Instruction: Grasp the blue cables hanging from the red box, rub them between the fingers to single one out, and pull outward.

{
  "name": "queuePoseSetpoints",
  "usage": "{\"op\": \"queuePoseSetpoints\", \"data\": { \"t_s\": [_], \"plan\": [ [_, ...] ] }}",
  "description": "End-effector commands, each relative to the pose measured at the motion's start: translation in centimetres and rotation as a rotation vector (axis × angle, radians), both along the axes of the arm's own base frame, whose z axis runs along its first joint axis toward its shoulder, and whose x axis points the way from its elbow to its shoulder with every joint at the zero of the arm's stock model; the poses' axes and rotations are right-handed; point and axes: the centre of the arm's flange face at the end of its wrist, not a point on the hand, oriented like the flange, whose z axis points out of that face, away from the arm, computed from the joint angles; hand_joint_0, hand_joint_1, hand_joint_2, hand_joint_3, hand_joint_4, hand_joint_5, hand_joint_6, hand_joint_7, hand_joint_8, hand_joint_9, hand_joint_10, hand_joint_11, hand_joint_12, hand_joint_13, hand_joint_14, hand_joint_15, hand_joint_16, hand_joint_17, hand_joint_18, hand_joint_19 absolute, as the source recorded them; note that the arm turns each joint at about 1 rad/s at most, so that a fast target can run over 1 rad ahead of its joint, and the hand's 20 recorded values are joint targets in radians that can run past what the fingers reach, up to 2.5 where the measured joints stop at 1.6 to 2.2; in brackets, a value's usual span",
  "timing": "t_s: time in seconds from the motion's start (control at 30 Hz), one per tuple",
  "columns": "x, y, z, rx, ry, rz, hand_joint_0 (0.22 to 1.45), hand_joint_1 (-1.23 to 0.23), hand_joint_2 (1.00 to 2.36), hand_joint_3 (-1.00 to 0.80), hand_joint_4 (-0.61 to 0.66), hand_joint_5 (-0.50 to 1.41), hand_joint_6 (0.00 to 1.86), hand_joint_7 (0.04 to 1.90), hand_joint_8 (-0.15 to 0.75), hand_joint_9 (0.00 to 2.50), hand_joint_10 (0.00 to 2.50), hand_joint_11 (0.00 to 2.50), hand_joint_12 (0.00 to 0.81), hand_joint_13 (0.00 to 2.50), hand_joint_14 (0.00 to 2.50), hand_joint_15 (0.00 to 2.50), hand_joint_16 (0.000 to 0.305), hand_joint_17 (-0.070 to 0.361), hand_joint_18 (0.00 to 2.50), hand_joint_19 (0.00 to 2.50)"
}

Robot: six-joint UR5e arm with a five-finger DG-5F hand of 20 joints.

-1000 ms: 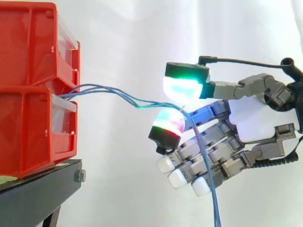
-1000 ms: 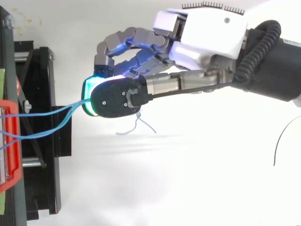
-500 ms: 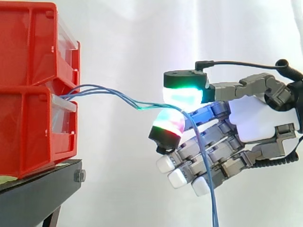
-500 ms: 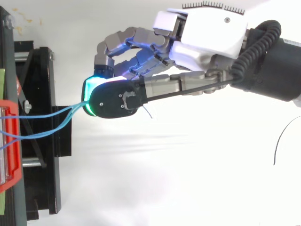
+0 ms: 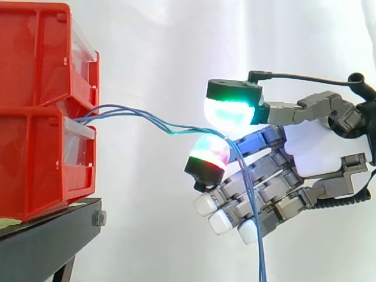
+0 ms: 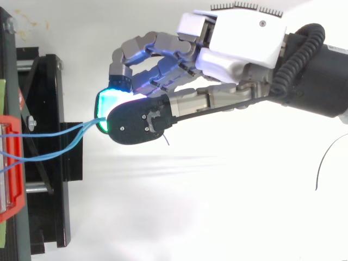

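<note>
The red box (image 5: 41,111) stands well apart from the hand (image 5: 320,150), straight out past its fingertips. The blue cables (image 5: 171,128) leave the box's front, run nearly level toward the hand, pass between the upper glowing pad (image 5: 230,111) and the one under it (image 5: 208,154), then drop down across the curled fingers. The hand appears to pinch the strands between those two pads, though contact is hard to confirm. Their long axis lies box-to-hand, so pulling outward means drawing directly away from the box.
</note>
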Motion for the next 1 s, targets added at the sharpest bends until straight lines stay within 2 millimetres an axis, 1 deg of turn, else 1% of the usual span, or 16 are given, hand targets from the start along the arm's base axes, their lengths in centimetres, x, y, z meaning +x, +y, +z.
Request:
{"op": "queuePoseSetpoints", "data": {
  "t_s": [0.0, 0.1, 0.13, 0.23, 0.47, 0.67, 0.8, 0.87, 0.97],
  "plan": [
    [0.03, 0.0, 0.02, 0.0, -0.001, 0.0, 0.54, -0.6, 1.0, -0.49, 0.24, -0.14, 0.65, 1.07, 0.257, 0.86, 0.01, 0.42, 0.342, 0.79, 0.01, 0.36, 0.047, 0.105, 0.67, 0.52],
    [0.03, 0.0, 0.02, 0.0, -0.001, 0.0, 0.54, -0.61, 1.0, -0.47, 0.23, -0.14, 0.65, 1.07, 0.258, 0.86, 0.01, 0.42, 0.342, 0.78, 0.01, 0.36, 0.047, 0.105, 0.66, 0.52],
    [0.01, 0.0, 0.01, 0.001, 0.0, 0.0, 0.56, -0.64, 1.01, -0.41, 0.23, -0.14, 0.65, 1.08, 0.254, 0.86, 0.01, 0.42, 0.339, 0.78, 0.01, 0.37, 0.046, 0.103, 0.66, 0.52],
    [-0.08, -0.01, -0.09, 0.008, 0.004, -0.002, 0.59, -0.67, 1.01, -0.32, 0.22, -0.14, 0.65, 1.1, 0.249, 0.85, 0.01, 0.42, 0.337, 0.78, 0.01, 0.37, 0.045, 0.102, 0.65, 0.53],
    [-0.1, -0.01, -0.05, 0.01, 0.006, -0.002, 0.6, -0.7, 1.01, -0.27, 0.23, -0.14, 0.66, 1.06, 0.26, 0.85, 0.01, 0.41, 0.349, 0.79, 0.01, 0.36, 0.048, 0.109, 0.67, 0.53],
    [-0.15, -0.02, -0.13, 0.014, 0.008, -0.003, 0.62, -0.74, 1.01, -0.23, 0.22, -0.14, 0.67, 1.04, 0.252, 0.84, 0.01, 0.41, 0.342, 0.78, 0.01, 0.36, 0.047, 0.106, 0.66, 0.51],
    [-0.15, -0.02, 0.04, 0.017, 0.006, -0.004, 0.62, -0.73, 1.01, -0.26, 0.22, -0.14, 0.67, 1.05, 0.245, 0.83, 0.01, 0.42, 0.333, 0.77, 0.01, 0.36, 0.046, 0.103, 0.65, 0.52],
    [-0.17, -0.02, 0.03, 0.019, 0.007, -0.004, 0.58, -0.66, 1.01, -0.41, 0.22, -0.14, 0.66, 1.07, 0.243, 0.83, 0.01, 0.41, 0.332, 0.77, 0.01, 0.37, 0.045, 0.102, 0.65, 0.53],
    [-0.21, -0.03, 0.01, 0.02, 0.009, -0.004, 0.55, -0.62, 1.0, -0.46, 0.23, -0.13, 0.65, 1.09, 0.249, 0.85, 0.01, 0.41, 0.337, 0.78, 0.01, 0.36, 0.046, 0.104, 0.65, 0.53]
  ]
}}
